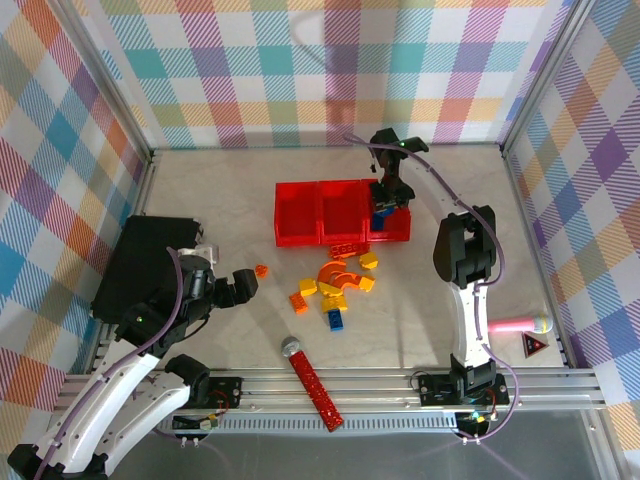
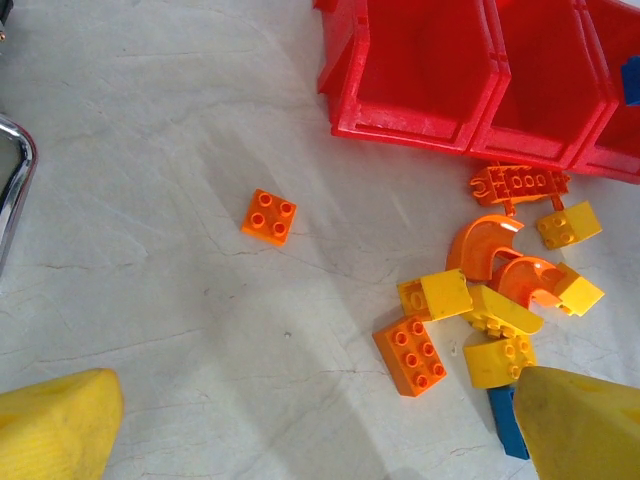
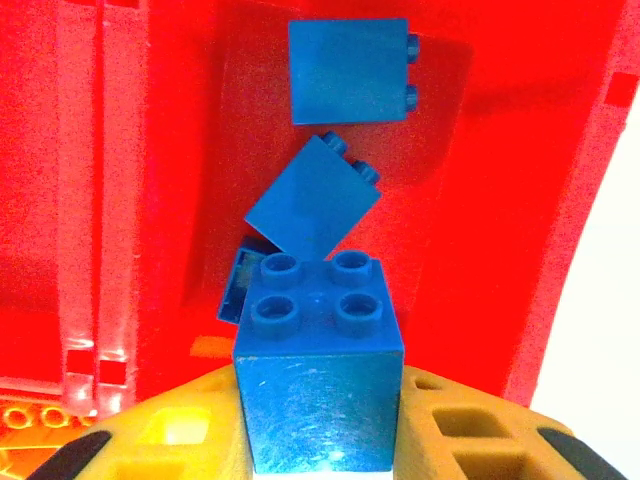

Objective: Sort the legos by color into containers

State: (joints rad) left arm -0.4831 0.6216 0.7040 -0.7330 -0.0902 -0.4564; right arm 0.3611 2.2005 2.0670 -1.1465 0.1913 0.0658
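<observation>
Legos [image 1: 340, 285] in blue are the furthest along. The right fingers [image 3: 425, 430] pinch a held blue brick [image 3: 318, 370], studs toward the wrist camera, over the bin of the containers [image 1: 283, 212] at the right-arm end of the row. On that bin's floor below it lie three more blue bricks [image 3: 312, 195], one half hidden under another. The left fingers [image 2: 55, 430] are spread wide and grip nothing. They hang over the surface [image 2: 150, 120] in front of the containers, toward the left-arm end of the row.

The middle bin and the left-arm end bin show bare red floors as far as the views reach, so orange and yellow look not yet begun. A loose cluster sits in front of the containers. It holds about five yellow bricks [image 2: 435, 295], two orange arches [image 2: 483, 243] and an orange six-stud brick [image 2: 412, 355]. A flat orange piece [image 2: 518, 183] lies just beside the containers' front wall. An orange four-stud brick [image 2: 269, 216] lies apart from the cluster, in front of the left-arm end of the row. One loose blue brick [image 2: 505, 425] rests at the cluster's edge farthest from the containers, partly hidden by a left finger.

By my judgement, roughly a quarter of the sorting is done. Blue needs this drop and one more pick, while all the orange and yellow remain.
</observation>
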